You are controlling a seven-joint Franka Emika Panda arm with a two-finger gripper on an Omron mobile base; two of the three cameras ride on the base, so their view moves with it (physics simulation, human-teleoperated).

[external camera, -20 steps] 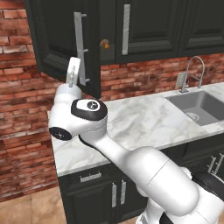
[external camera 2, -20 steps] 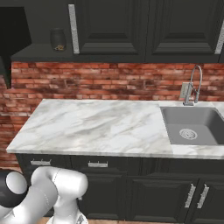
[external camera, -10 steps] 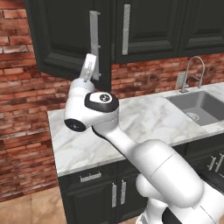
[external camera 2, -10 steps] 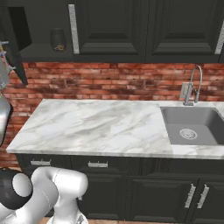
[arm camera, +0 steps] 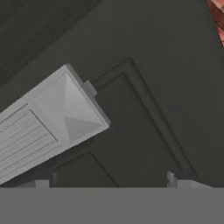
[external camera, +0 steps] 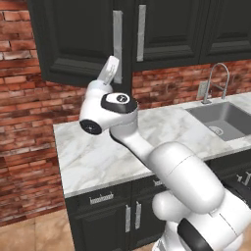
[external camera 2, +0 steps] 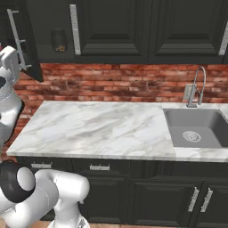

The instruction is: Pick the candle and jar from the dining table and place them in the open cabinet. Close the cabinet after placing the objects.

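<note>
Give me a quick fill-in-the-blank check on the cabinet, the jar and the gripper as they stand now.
1. The jar stands on the shelf inside the ____.
2. The cabinet door has a long silver bar ____.
3. The gripper has its fingers spread ____, with nothing between them.
4. The faucet rises behind the ____.

Missing words: cabinet; handle; open; sink

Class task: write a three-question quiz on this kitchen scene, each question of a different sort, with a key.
1. True or false: the jar stands on the counter.
2. The gripper is nearest: A) the faucet B) the cabinet door's handle C) a drawer.
3. Fill in: the gripper's jaws are ____.

Key: 1 false, it stands in the cabinet. 2 B. 3 open.
</note>
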